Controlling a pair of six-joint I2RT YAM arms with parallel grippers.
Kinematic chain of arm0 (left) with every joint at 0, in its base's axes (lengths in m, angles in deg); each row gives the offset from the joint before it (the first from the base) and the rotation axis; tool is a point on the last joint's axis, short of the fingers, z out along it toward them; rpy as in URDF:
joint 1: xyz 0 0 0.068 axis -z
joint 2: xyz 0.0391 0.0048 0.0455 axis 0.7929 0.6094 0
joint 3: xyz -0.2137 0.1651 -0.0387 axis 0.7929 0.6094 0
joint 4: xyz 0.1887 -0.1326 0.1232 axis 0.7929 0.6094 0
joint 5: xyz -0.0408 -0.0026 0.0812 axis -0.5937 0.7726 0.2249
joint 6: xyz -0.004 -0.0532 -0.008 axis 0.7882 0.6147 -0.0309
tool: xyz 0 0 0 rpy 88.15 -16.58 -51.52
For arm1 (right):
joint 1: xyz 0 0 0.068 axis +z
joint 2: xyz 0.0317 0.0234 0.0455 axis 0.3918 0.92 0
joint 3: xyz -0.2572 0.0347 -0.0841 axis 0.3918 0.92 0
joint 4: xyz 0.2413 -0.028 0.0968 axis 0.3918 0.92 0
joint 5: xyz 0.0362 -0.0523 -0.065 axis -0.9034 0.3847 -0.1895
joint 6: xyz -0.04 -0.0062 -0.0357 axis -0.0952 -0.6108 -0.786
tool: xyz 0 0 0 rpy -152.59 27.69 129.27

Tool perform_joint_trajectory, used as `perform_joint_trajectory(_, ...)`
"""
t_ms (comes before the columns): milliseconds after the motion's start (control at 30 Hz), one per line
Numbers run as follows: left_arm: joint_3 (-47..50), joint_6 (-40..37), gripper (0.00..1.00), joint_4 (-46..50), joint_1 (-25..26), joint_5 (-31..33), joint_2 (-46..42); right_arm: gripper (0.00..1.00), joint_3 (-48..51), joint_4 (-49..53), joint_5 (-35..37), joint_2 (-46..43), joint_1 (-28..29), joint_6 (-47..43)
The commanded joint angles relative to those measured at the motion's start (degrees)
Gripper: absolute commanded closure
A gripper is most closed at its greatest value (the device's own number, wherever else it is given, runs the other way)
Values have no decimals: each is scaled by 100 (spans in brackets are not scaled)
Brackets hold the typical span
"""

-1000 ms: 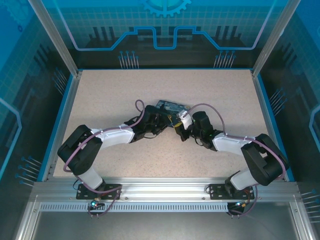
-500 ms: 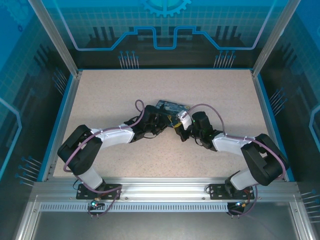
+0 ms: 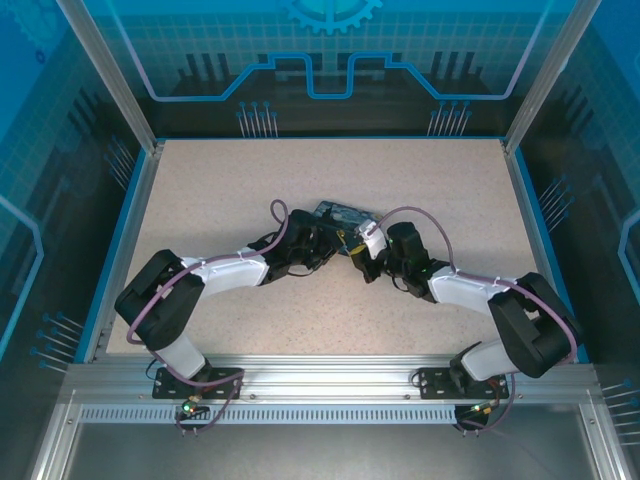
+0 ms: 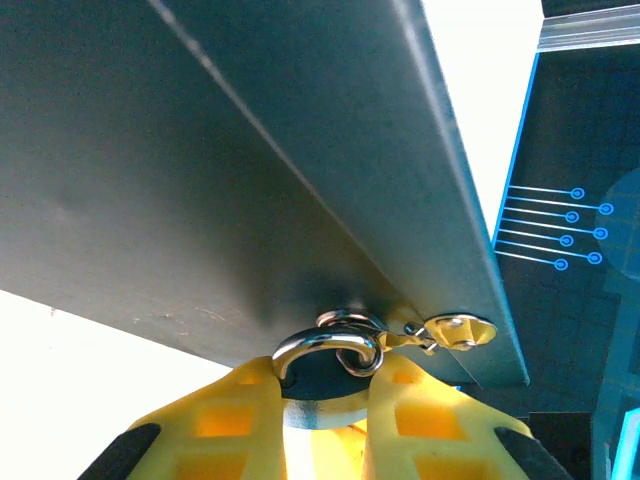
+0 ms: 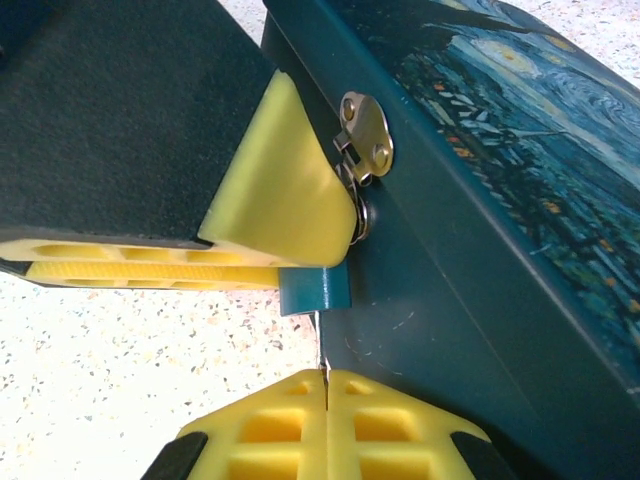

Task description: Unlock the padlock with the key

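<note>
Padlock (image 4: 322,378) at the bottom centre of the left wrist view, bluish body clamped between the yellow fingers (image 4: 250,420) of the left gripper (image 4: 330,400), steel shackle (image 4: 325,345) looped through the hasp (image 4: 455,330) on the dark side of the painted box (image 4: 250,150). In the right wrist view, the same lock at mid-frame just below the hasp, with the key (image 5: 319,342) a thin grey sliver rising from the bottom centre, pinched between the pressed-together fingers of the right gripper (image 5: 327,390), tip meeting the underside of the lock body; depth of entry into the keyway impossible to tell. From above, both grippers nose to nose against the near edge of the box, centre of the speckled table (image 3: 200,200). Likely trouble from here: key swivelling or sliding in so slim a pinch once twisted, the wrist turning and the cylinder not; a slightly off-axis push bending the sliver or skating it off the keyway; lock pivoting on its shackle under torque, given too light a left hold; box dragged across the table by a hard pull on the hasp.
</note>
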Motion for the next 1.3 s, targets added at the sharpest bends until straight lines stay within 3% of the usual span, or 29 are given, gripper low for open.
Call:
perform_joint_trajectory(0, 34, -46, 100, -151, 137, -648, -74, 100, -279, -732, -588, -79, 4, 133)
perform_joint_trajectory(367, 73, -356, 100, -86, 135, -650, -101, 100, -313, -819, -1223, 32, -406, 668)
perform_joint_trajectory(967, 76, -343, 100, -61, 114, -666, -126, 100, -300, -606, -1171, -80, -507, 573)
perform_joint_trajectory(1267, 253, 109, 100, -527, 107, -446, -169, 100, 65, -1141, -979, 126, -366, 964)
